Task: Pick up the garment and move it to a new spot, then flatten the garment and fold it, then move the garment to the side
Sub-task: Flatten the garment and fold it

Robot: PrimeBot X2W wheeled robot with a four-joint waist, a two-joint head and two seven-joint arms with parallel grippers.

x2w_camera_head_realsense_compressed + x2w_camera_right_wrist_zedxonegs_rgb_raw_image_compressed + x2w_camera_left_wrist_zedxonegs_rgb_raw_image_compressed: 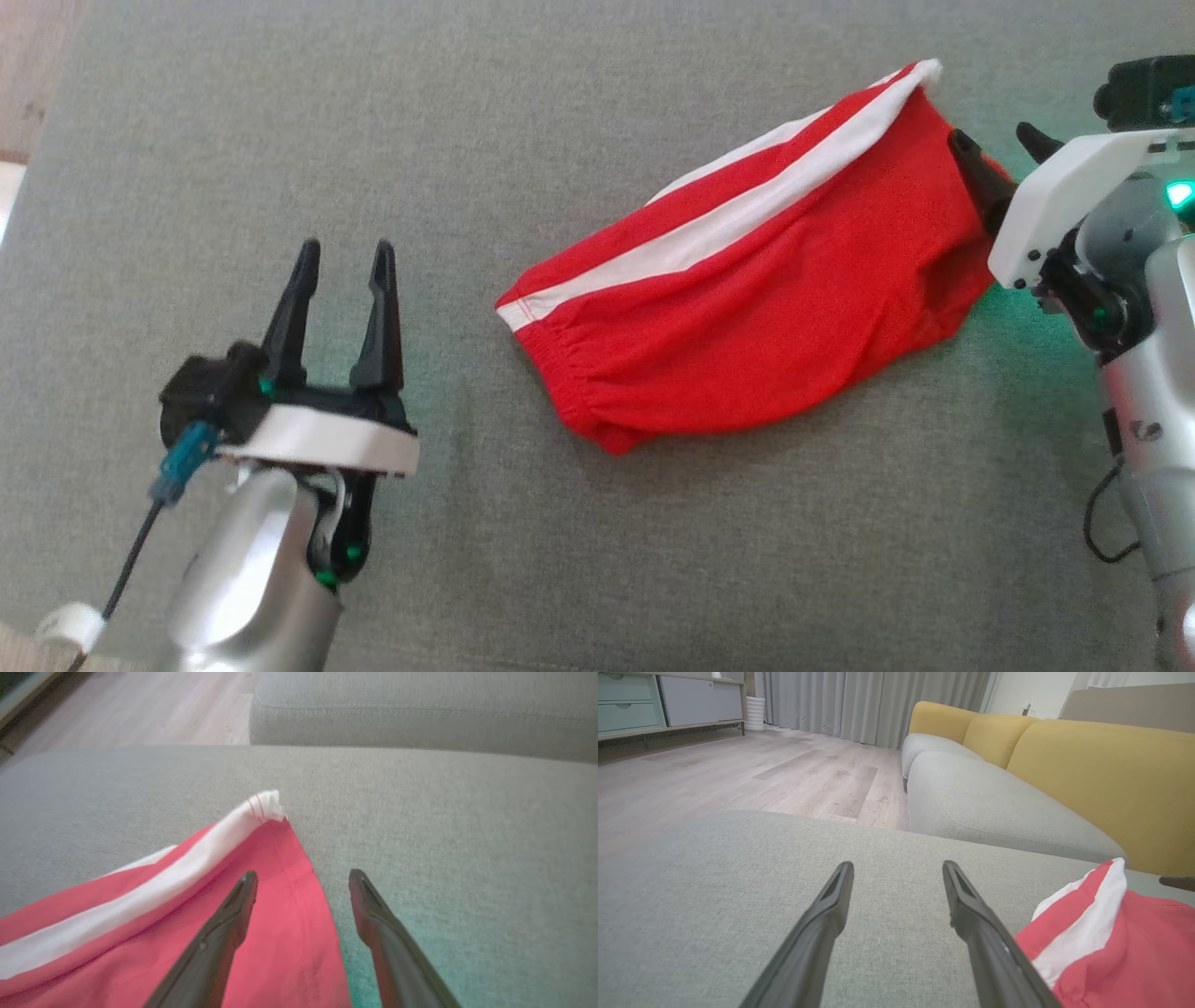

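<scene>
Garment: red shorts with white side stripes, lying doubled over on a grey upholstered seat, set on a slant from the gathered elastic waistband at lower centre of the head view to a white-tipped corner at upper right. The layers sit flat on one another with only light puckering near the waistband, so the fold appears made, and carrying the piece to the side is judged the step remaining. Right pincer: at the upper right of the frame, fingers spread wide and holding nothing. It straddles the garment's right-hand hem, one finger above the red cloth and the other above bare seat, a placement that suits either letting go of that edge or closing on it afresh. Whether the fingertips touch the cloth cannot be told. Left pincer: at lower left, well apart from the waistband, fingers likewise spread wide and empty, hovering over bare upholstery where it leaves the cloth undisturbed. Surroundings, in the left wrist view: sofa with grey cushions and yellow back at right, wooden floor, grey curtains at top.
</scene>
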